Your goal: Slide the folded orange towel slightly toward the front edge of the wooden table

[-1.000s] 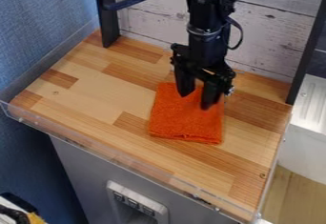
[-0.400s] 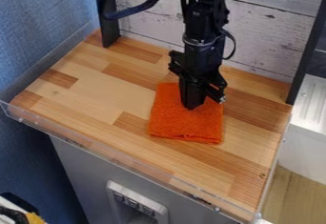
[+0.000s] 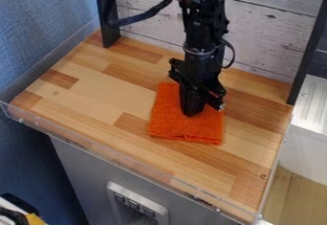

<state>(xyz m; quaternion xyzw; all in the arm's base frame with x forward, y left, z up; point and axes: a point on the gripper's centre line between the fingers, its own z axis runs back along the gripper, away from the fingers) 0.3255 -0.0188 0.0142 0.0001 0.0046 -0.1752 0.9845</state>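
The black gripper (image 3: 191, 113) hangs straight down over the upper middle of a folded orange cloth (image 3: 185, 129). Its two fingers are together, with their tips at the cloth's surface; whether they touch or press it I cannot tell. The cloth lies flat on the wooden work surface (image 3: 96, 95), a little right of the middle, and its upper right part is partly hidden behind the gripper.
Whitewashed boards (image 3: 268, 32) stand behind the surface, between dark posts at left and right. A low clear rim (image 3: 115, 157) runs along the front edge. A white ribbed tray (image 3: 313, 104) is off to the right.
The gripper's fingers, apart a second ago, have come together. The gripper has shifted slightly left and, since the middle frame, a bit lower over the cloth. The cloth has stayed in place.
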